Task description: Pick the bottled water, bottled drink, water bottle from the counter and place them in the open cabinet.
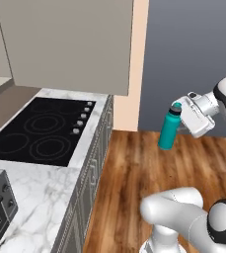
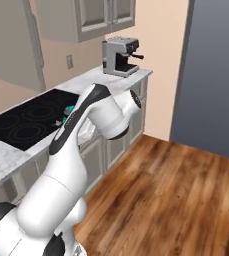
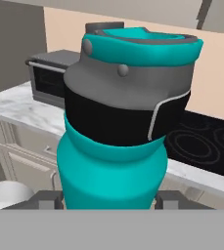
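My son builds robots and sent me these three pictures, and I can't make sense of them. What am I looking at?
It is a rendered kitchen with a white robot arm on a driving base. Two pictures come from cameras on the base, behind the arm on its left and right; the third looks along the hand. The gripper is shut on the water bottle, a teal flask with a dark lid, held in the air above the wooden floor. The marble counter has a black cooktop, a toaster oven and a coffee machine.

Glossy white, rounded arm point(image 2: 81, 135) segments (dark joints), boxy white hand point(image 1: 198, 114)
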Controlling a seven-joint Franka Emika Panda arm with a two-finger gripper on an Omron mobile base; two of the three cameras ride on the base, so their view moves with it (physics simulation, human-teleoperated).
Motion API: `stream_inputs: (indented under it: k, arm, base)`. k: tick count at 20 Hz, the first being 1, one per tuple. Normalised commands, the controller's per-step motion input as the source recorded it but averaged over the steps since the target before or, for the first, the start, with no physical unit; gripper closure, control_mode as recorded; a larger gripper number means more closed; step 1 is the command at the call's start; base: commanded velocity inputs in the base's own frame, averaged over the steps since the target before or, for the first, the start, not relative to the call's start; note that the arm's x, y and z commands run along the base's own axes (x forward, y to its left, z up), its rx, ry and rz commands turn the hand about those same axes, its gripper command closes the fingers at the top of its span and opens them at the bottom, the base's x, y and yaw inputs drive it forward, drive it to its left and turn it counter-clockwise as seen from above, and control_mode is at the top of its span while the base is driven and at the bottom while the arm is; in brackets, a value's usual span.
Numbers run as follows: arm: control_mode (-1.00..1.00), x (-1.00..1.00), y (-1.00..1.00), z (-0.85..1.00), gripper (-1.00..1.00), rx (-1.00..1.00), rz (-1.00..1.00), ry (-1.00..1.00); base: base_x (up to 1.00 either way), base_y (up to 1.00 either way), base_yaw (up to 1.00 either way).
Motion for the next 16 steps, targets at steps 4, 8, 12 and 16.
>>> stream_inputs:
  k: [4, 8, 12, 16]
  arm:
    - [1.00, 0.00, 0.00, 0.00, 1.00, 0.00, 0.00, 0.00]
    - [1.00, 0.00, 0.00, 0.00, 1.00, 0.00, 0.00, 0.00]
    - [1.00, 0.00, 0.00, 0.00, 1.00, 0.00, 0.00, 0.00]
    - [1.00, 0.00, 0.00, 0.00, 1.00, 0.00, 0.00, 0.00]
  base:
    - [-0.19, 0.36, 0.18]
    - [-0.22, 0.43, 0.24]
    - [-0.15, 0.48, 0.24]
    - [-0.16, 0.44, 0.25]
